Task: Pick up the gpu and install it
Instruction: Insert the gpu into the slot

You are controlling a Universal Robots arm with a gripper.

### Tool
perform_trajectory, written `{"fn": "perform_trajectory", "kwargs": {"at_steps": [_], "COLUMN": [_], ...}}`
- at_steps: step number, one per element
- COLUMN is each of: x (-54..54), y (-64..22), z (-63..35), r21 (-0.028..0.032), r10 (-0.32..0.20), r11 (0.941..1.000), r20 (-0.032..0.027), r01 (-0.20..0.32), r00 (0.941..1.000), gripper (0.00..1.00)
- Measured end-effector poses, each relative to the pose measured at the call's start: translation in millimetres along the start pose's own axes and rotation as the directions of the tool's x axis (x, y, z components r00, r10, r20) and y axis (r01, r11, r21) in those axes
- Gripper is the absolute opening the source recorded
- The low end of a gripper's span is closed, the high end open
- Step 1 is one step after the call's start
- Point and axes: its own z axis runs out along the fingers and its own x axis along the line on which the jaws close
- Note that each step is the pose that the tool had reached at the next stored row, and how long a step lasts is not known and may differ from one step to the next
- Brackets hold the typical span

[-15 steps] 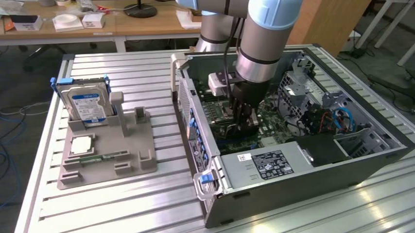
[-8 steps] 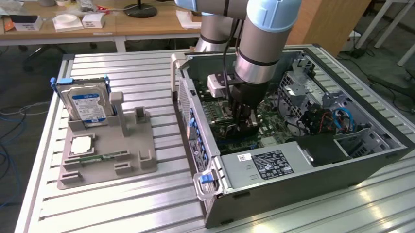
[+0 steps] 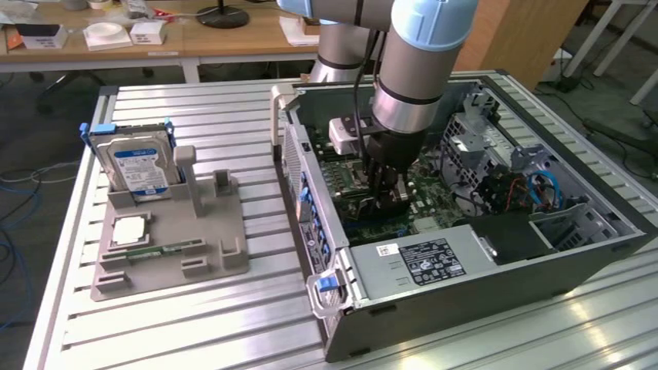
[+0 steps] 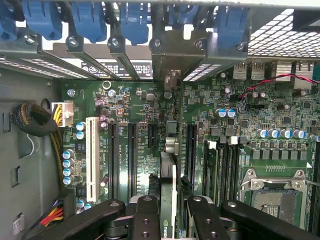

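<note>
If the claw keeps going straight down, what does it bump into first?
Probably the green motherboard. The claw holds the gpu edge-on above a long black slot, so the card's edge should touch there first, though depth is hard to judge.

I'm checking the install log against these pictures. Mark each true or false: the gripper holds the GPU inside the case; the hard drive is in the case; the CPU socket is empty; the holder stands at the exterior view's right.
1. The gripper holds the GPU edge-on over the motherboard: true.
2. The hard drive is in the computer case: false, it stands upright in the grey holder.
3. The CPU socket is empty: true.
4. The holder stands at the exterior view's right: false, left.
</note>
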Motion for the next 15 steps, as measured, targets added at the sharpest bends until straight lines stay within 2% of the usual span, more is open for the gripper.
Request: {"fn": "perform_trajectory", "kwargs": {"at_steps": [10,15], "x": [0.0,0.0], "y": [0.0,-0.9], "z": [0.0,1.5], "r21": [-0.0006,-0.0090], "r10": [0.000,0.000], "r11": [1.0000,1.0000], "r20": [-0.0001,0.0002], "r01": [0.000,0.000], "r00": [1.0000,1.0000], "gripper": [0.26,0.26]}}
